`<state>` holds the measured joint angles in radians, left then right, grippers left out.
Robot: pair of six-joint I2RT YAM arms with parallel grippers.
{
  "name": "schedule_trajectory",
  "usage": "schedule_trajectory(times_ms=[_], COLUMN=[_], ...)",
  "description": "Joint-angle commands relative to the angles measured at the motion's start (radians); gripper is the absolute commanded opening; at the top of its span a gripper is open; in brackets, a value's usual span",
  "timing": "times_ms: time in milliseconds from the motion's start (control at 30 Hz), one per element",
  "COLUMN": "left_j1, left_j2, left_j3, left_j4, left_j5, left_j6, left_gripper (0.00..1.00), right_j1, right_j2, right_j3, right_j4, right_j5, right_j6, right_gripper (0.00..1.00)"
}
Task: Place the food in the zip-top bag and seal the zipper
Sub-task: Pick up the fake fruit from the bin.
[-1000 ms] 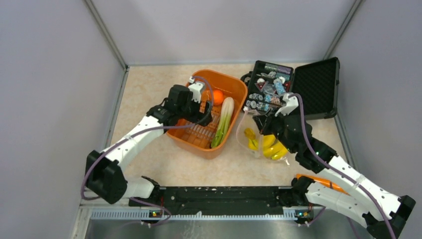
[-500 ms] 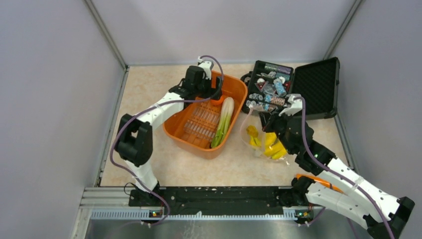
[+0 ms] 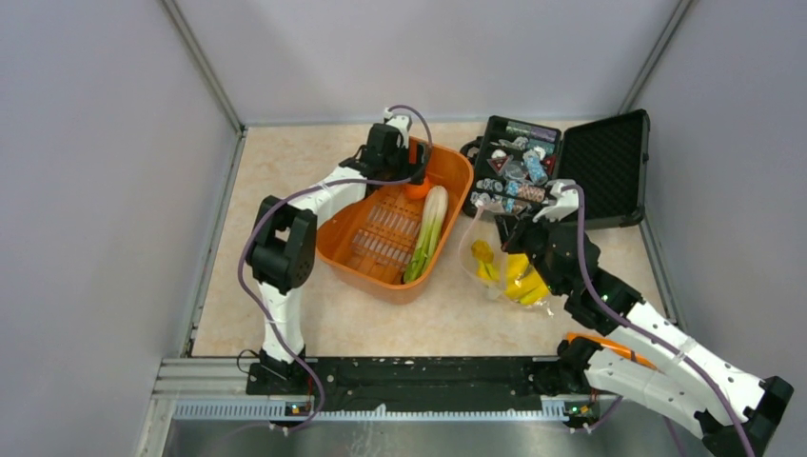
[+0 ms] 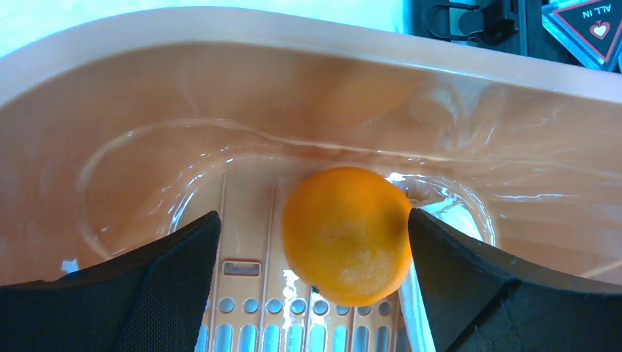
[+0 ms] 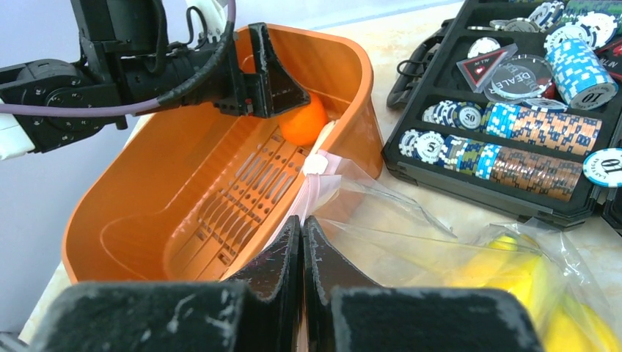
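Sitting in the far corner of the orange basket [image 3: 354,267], the orange [image 4: 345,246] is lying between the wide-open jaws of the left gripper [image 4: 312,220], which is holding nothing; the right-hand finger is looking close to touching the fruit, the other is standing apart. Risk: the fruit is round and resting near the curved wall, so an off-centre closing could be squeezing it out sideways, or the fingers could be catching the wall and dragging the basket. The right gripper [image 5: 302,246] is pinching fully closed on the zip-top bag [image 5: 411,242] near the zipper [image 5: 309,187], the bag lying just beside the basket. Its mouth is looking only partly spread, so a released orange could be landing outside, and the thin film may be slipping. Count: one orange; one green-and-white stalk [image 3: 428,233] in the basket; bananas [image 3: 519,281] in the bag, at least two yellow pieces, exact number unclear; one bag; one basket; one black case [image 3: 609,167]. No eggplant is showing.
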<state>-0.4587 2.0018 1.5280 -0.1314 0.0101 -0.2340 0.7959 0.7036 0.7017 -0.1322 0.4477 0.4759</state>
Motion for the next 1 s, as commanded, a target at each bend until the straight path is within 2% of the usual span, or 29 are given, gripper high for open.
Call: schedule_trajectory(times_ms=[0, 300, 467, 533, 633, 733, 967], left_j1=[0.003, 0.004, 0.003, 0.005, 0.005, 0.005, 0.005], left_j2=[0.026, 0.072, 0.082, 0.073, 0.047, -0.004, -0.221], left_j3=[0.03, 0.023, 0.006, -0.01, -0.023, -0.054, -0.176], left_j4=[0.018, 0.034, 0.03, 0.049, 0.065, 0.082, 0.077], left_j5=[0.054, 0.159, 0.177, 0.174, 0.193, 0.209, 0.177], left_j6=[-0.005, -0.016, -0.015, -0.019, -0.019, -0.007, 0.0], left_gripper=[0.95, 0.94, 0.89, 0.82, 0.63, 0.53, 0.5], right_j1=[-0.007, -0.007, -0.007, -0.007, -0.007, -0.007, -0.006], right_j2=[0.013, 0.1, 0.109, 0.106, 0.099, 0.09, 0.037], right_j3=[0.071, 0.103, 0.105, 0.104, 0.096, 0.093, 0.052], right_j4=[-0.005, -0.007, -0.004, -0.005, 0.006, 0.002, -0.003], right_j5=[-0.009, -0.014, -0.01, -0.004, -0.016, -0.032, -0.029], right_j6=[0.019, 0.092, 0.124, 0.131, 0.139, 0.143, 0.151], right_gripper=[0.0, 0.0, 0.0, 0.0, 0.0, 0.0, 0.0])
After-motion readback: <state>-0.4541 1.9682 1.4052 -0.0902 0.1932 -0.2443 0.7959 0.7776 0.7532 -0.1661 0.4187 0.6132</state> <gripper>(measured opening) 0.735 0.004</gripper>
